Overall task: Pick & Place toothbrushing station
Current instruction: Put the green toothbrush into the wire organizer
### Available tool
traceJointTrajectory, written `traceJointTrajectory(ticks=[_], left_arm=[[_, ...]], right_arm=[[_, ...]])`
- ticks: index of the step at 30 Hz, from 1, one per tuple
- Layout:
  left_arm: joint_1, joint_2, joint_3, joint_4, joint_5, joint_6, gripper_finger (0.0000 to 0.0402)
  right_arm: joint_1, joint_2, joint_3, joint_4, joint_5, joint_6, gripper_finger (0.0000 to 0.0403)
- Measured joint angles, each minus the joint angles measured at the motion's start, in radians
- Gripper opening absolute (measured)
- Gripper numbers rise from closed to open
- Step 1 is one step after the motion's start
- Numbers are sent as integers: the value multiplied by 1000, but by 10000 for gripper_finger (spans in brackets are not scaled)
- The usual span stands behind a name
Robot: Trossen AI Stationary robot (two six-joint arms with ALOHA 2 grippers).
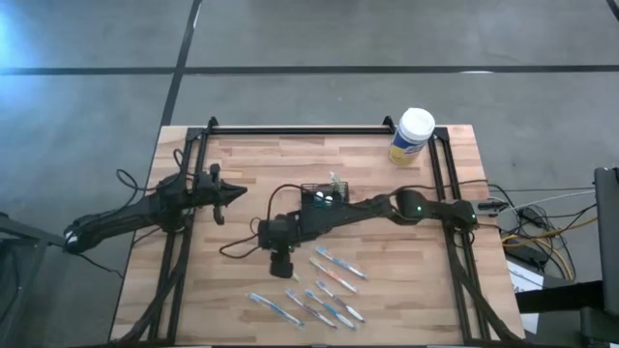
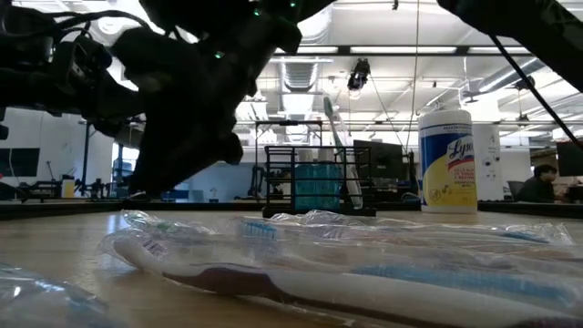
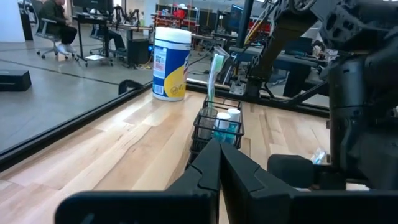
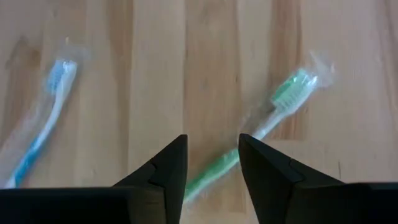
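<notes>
The black wire-mesh caddy (image 1: 324, 194) stands on the table's middle, with a green toothbrush (image 3: 214, 74) upright in it and teal items inside; it also shows in the low view (image 2: 314, 187). My right gripper (image 4: 212, 146) is open and points down over a wrapped green toothbrush (image 4: 283, 102) lying flat on the wood. Its fingers stand on either side of the handle, above it. In the high view it is near-left of the caddy (image 1: 286, 270). A wrapped blue toothbrush (image 4: 43, 118) lies beside it. My left gripper (image 3: 219, 152) (image 1: 232, 193) is shut and empty, left of the caddy, pointing at it.
Several wrapped toothbrushes (image 1: 337, 261) lie scattered on the near half of the table, some close in the low view (image 2: 364, 282). A white-lidded, yellow-labelled round canister (image 1: 412, 135) stands at the far right. A black frame (image 1: 290, 129) runs along the table's far and side edges.
</notes>
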Motion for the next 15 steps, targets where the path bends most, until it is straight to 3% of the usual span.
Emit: traceJointTrajectory(ticks=[5, 15], left_arm=[[0, 5, 0, 0, 2, -21, 7], [0, 16, 0, 0, 2, -53, 7]], right_arm=[[2, 2, 13, -24, 64, 143, 172], [15, 5, -77, -7, 99, 247, 187]])
